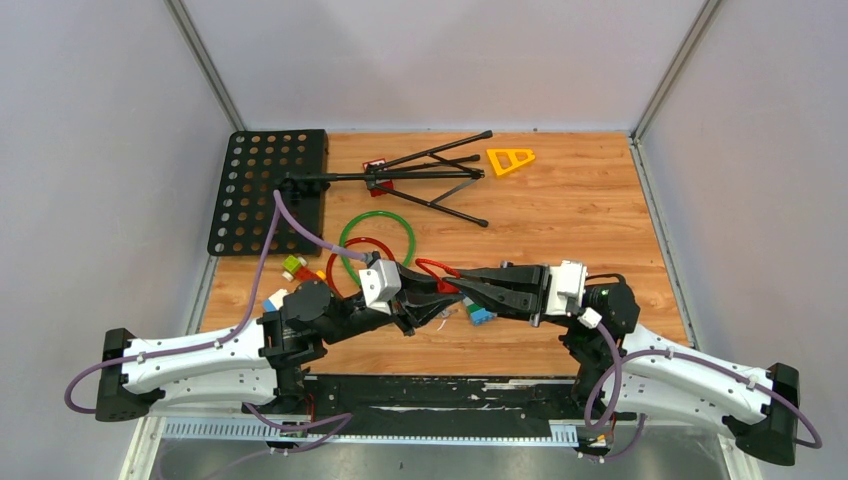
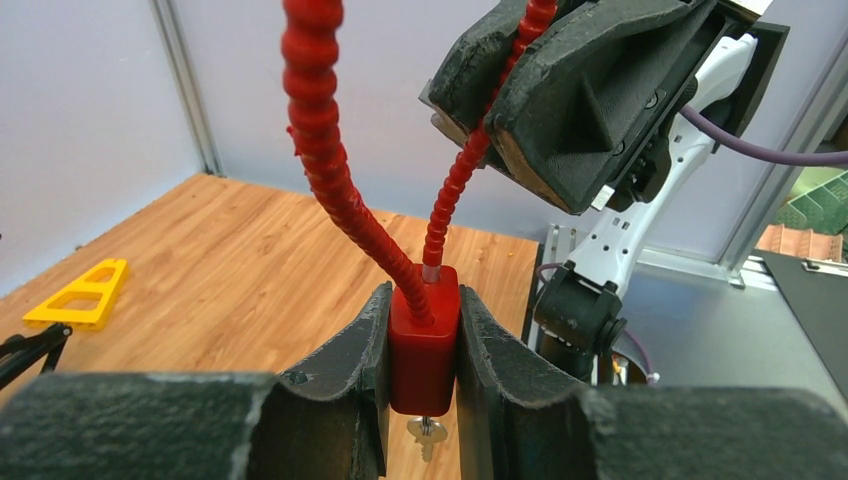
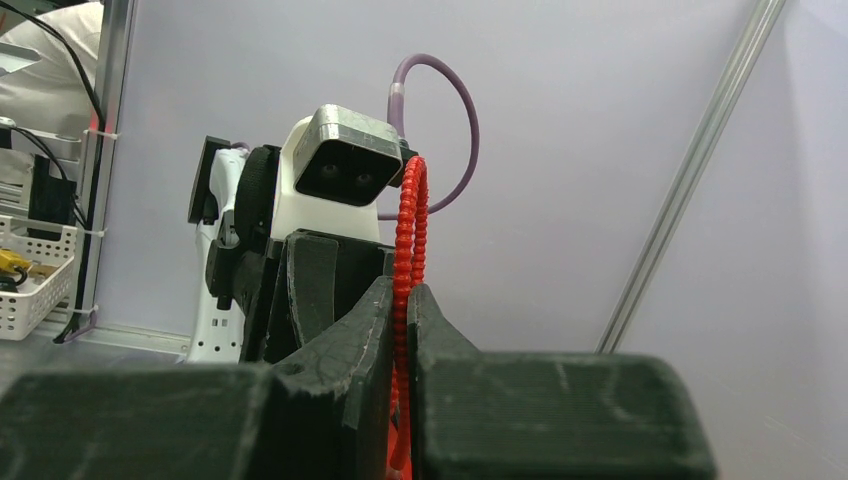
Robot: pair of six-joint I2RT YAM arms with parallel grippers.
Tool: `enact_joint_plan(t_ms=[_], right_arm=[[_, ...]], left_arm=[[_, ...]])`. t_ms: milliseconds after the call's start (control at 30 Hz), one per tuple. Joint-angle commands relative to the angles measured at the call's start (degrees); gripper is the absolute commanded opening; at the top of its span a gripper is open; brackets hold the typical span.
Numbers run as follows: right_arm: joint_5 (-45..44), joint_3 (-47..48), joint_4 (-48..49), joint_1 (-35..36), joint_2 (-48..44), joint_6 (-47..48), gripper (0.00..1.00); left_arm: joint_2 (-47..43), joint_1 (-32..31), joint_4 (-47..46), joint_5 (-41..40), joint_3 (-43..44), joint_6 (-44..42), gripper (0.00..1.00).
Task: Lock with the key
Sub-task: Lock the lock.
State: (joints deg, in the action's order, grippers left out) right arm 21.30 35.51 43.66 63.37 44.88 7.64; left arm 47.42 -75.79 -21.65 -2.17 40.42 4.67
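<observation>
Left wrist view puts the small red plastic padlock body [image 2: 423, 350] squarely between the pads of my left gripper [image 2: 422, 305], pinched upright above the wood-grain worktop [image 2: 250, 260]. The silver metal key [image 2: 427, 432] sticks out of its underside. The red ribbed cable shackle [image 2: 322, 140] loops up from the top of the body. Its thicker leg sits in the body, and its thinner leg runs up into my right gripper [image 3: 400, 300], which is pressed together on the cable a little above the body. I judge the step in hand to be seating that thinner end so the key can be turned. To do it well, I should hold the body firm with the left, line the cable end straight over its socket, and push down along the body's axis rather than sideways. Only then should the right let go and reach for the key below. I cannot tell whether the thinner leg is already fully home.
</observation>
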Motion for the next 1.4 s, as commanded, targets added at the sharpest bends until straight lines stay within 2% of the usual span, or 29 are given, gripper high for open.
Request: enact_joint_plan(t_ms=[0,733,1367], right_arm=[[2.6,-3.4,-10.3,1.0,2.1,-0.7,0.00],[-2.9,-11.2,-11.6,5.0,-1.8,-0.4,0.00],[-6.0,-15.6,-10.7,6.7,0.2,0.4,0.00]], left_arm=[[-2.1,-0.2,-12.0,-1.2,2.3,0.4,0.00],[-4.7,-0.2,-13.9,-4.4,1.3,0.5,0.00],[-5.7,-0.2,-14.7,-6.0,1.1,0.7,0.00]])
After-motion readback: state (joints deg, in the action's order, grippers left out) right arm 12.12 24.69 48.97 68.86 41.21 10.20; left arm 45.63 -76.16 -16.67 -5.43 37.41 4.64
